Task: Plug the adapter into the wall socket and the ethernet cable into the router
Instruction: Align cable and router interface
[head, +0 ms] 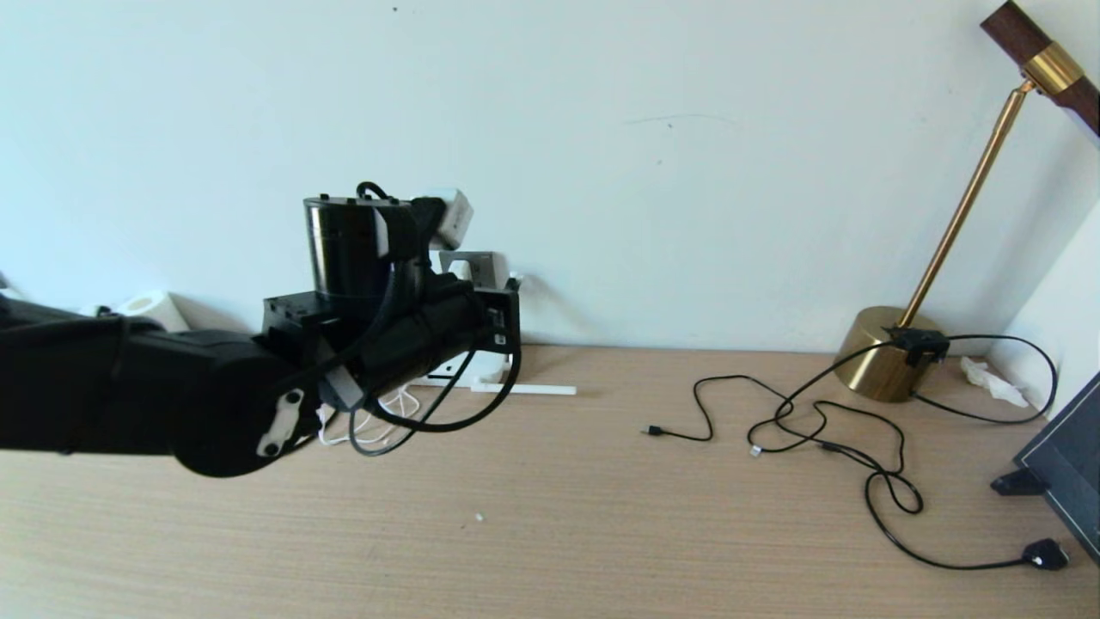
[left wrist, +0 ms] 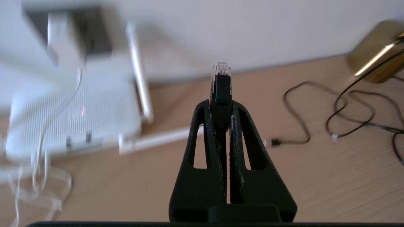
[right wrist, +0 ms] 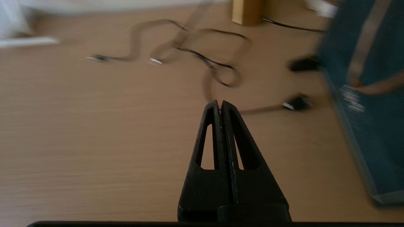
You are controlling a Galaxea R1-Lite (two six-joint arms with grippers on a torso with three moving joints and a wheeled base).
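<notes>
My left gripper (left wrist: 221,105) is shut on the black plug of the ethernet cable (left wrist: 221,82), whose clear tip sticks out past the fingertips. It hovers above the table, a little to the right of the white router (left wrist: 72,110). In the head view my left arm (head: 387,335) covers most of the router, leaving one antenna (head: 524,389) in sight flat on the table. Behind the router, the white adapter (left wrist: 63,41) sits against the dark wall socket (left wrist: 94,34); I cannot tell how deep it is seated. My right gripper (right wrist: 220,102) is shut on nothing, above bare table.
Thin black cables (head: 816,421) sprawl over the right half of the table, one ending in a black plug (head: 1044,554). A brass lamp base (head: 885,352) stands at the back right. A dark framed panel (head: 1066,456) leans at the right edge. White cord (left wrist: 38,186) loops before the router.
</notes>
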